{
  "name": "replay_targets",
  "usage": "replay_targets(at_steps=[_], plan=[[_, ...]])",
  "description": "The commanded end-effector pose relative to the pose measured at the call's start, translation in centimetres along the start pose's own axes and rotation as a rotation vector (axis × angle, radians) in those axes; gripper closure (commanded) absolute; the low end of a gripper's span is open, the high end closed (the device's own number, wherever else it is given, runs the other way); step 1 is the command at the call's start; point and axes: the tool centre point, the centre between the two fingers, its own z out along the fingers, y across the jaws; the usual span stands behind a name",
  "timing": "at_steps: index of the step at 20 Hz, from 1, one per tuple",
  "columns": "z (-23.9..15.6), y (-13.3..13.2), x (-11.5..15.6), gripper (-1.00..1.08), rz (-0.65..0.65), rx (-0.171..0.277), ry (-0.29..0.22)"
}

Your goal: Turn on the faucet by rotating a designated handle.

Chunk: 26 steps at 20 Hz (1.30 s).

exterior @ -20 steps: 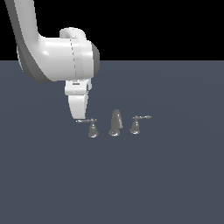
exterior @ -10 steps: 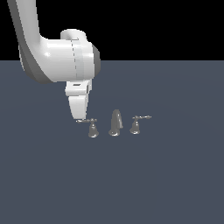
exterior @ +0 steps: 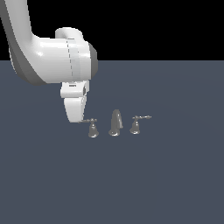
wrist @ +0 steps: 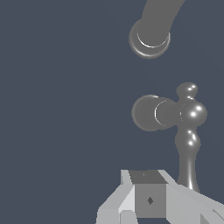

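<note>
The faucet (exterior: 115, 123) is a small shiny metal set of three pieces on the dark floor. The designated handle (exterior: 92, 128) is the piece at the exterior view's left, and its thin lever (exterior: 87, 120) points toward my arm. My gripper (exterior: 75, 118) hangs with its tips at the lever's free end, fingers together and holding nothing. In the wrist view the handle's round base (wrist: 148, 113) and its lever (wrist: 189, 148) run down beside my gripper (wrist: 144, 176). I cannot tell whether finger and lever touch. The spout (wrist: 151, 30) lies beyond.
The twin lever handle (exterior: 135, 125) stands at the exterior view's right of the spout. The white arm (exterior: 52, 61) rises from the gripper toward the upper left of the exterior view. A flat dark grey floor (exterior: 166, 175) surrounds the set.
</note>
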Motion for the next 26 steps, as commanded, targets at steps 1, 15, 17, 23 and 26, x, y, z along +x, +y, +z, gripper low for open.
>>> replay_targets(at_steps=[1,15,17,23,26], plan=[[0.0,0.8,-0.4,1.08,0.0,0.0,0.0],[0.0,4.2,0.2,1.08,0.004,0.003,0.0],[0.0,4.9,0.2,1.08,0.003,0.002,0.0],[0.0,5.1,0.8,1.08,0.007,0.015,-0.005],[0.0,5.9,1.7,1.08,0.005,0.011,-0.004]])
